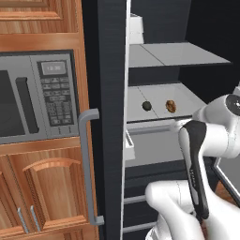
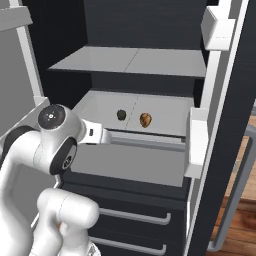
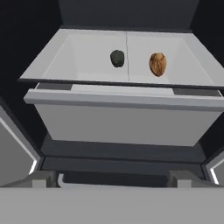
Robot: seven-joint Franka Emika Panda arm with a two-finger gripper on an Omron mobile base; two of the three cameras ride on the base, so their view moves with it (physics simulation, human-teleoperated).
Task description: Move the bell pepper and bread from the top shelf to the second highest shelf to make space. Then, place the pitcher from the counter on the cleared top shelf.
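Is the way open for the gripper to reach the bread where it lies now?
Probably yes: the fridge door is open, the bread lies uncovered on its shelf, clear of the bell pepper.

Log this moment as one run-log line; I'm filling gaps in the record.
stage: both foods moved down | bell pepper, bread: side by side, apart, second highest shelf | top shelf: bare | gripper: open

I see matt grey shelves (image 3: 87, 57), a rough brown bread (image 3: 158, 64), a dull dark pepper (image 3: 117, 58), and glossy wood cabinets (image 1: 42, 187).
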